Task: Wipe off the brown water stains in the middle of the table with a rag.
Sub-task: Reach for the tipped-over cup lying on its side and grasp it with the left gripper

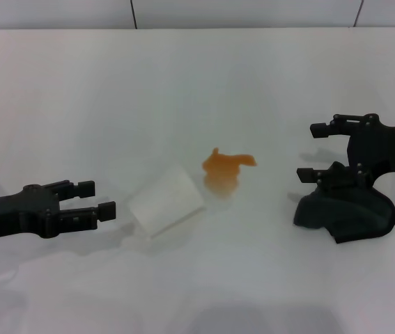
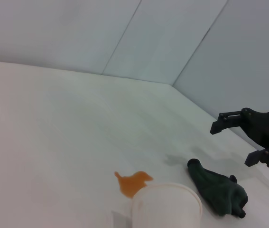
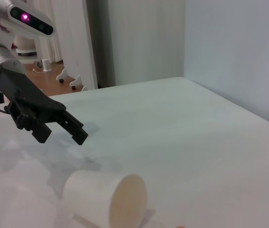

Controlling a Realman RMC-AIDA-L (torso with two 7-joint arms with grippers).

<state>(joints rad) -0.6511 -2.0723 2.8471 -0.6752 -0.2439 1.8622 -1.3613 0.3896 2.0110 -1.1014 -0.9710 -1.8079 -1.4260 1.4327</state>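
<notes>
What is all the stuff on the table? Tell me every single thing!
brown water stains: one, orange-brown, middle of the table.
paper cup: one, white, lying on its side beside the stains, toward the robot's left.
rag: one, dark blackish-green, on the robot's right side, under the right gripper.
table: one, white, under everything.
left gripper: one, black, jaws open, near the cup.
right gripper: one, black, jaws open, above the rag.

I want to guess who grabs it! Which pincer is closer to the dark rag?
The right pincer. It hovers open right over the rag. The left pincer is far across the table, past the tipped cup.
</notes>
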